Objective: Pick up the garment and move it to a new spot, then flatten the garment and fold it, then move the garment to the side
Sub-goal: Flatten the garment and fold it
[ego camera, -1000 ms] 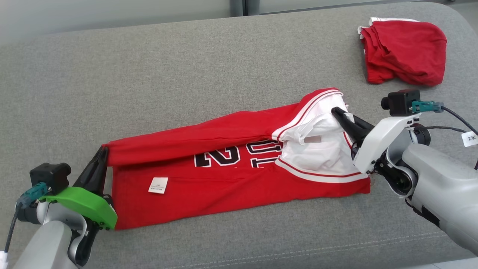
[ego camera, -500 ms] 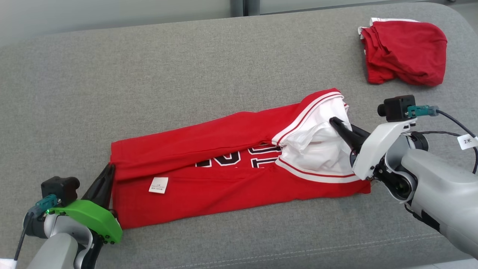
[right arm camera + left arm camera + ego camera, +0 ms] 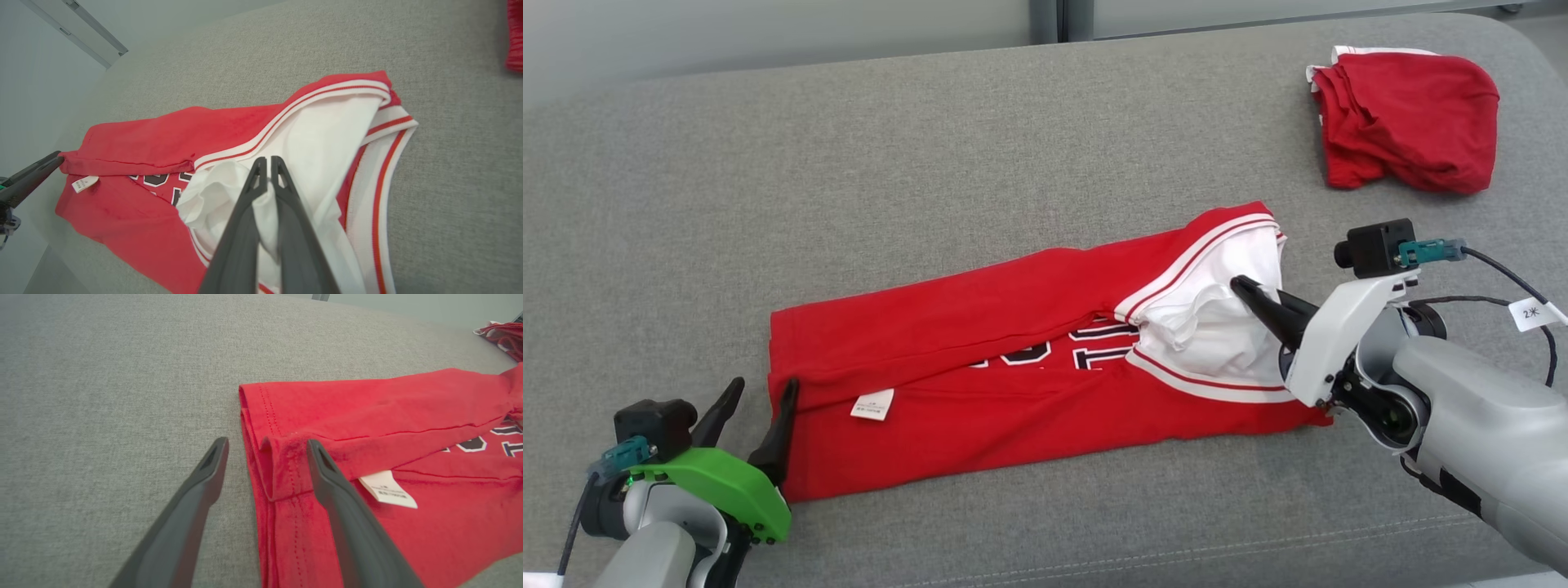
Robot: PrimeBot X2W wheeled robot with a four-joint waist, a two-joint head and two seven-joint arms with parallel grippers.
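Two red garments lie on the grey upholstered surface. The jersey is folded lengthwise and stretched across the middle, and a crumpled red bundle lies well apart at the far right corner. The jersey's white care tag sits near its left end, its print too small to read. Black, white-edged numerals peek from under the folded-over flap, partly hidden. A white flag on the right arm's cable reads "2米".

The left tool stands open at the jersey's left hem. The left wrist view makes plain that one finger lies over bare grey cloth and the other over the red, with the doubled hem corner between them. The right tool is closed, and the right wrist view shows white lining pinched between its fingers.
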